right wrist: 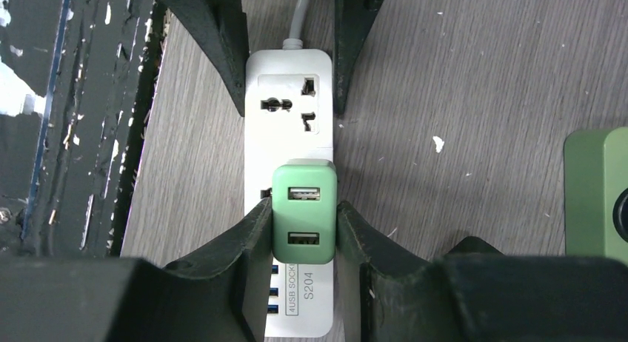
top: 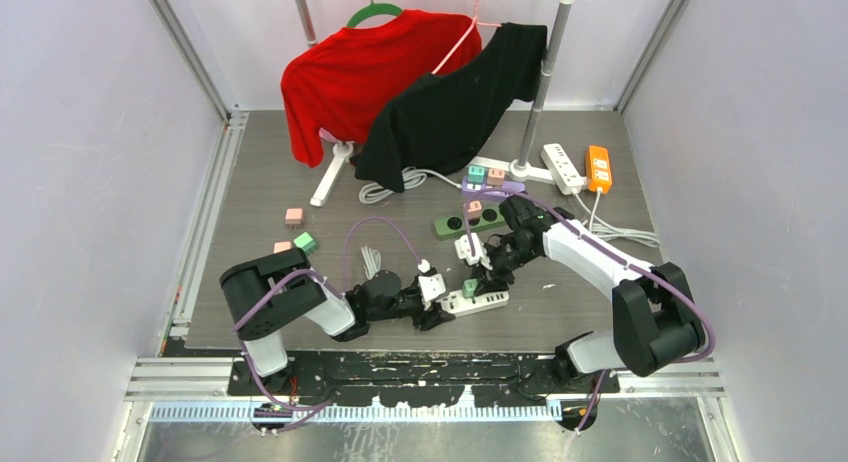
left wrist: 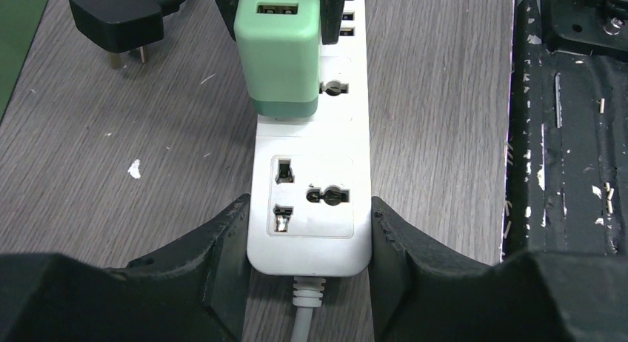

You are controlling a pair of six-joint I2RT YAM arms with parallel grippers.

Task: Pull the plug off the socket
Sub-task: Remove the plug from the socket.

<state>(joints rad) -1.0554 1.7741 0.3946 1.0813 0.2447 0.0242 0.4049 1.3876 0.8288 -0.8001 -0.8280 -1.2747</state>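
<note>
Green plug (right wrist: pixel 304 212) between fingers of right gripper (right wrist: pixel 302 225)

White power strip (right wrist: pixel 289 138) printed "4USB SOCK", end of word hidden, "S204" alongside

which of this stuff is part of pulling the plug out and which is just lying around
In the job:
- mint-green square plastic USB charger plug, pinched by the right gripper
- long white plastic power strip, clamped by the left gripper

Lying about:
- red shirt
- black shirt
- dark green power strip
- orange power strip
- loose black plug
- pink cube
</note>
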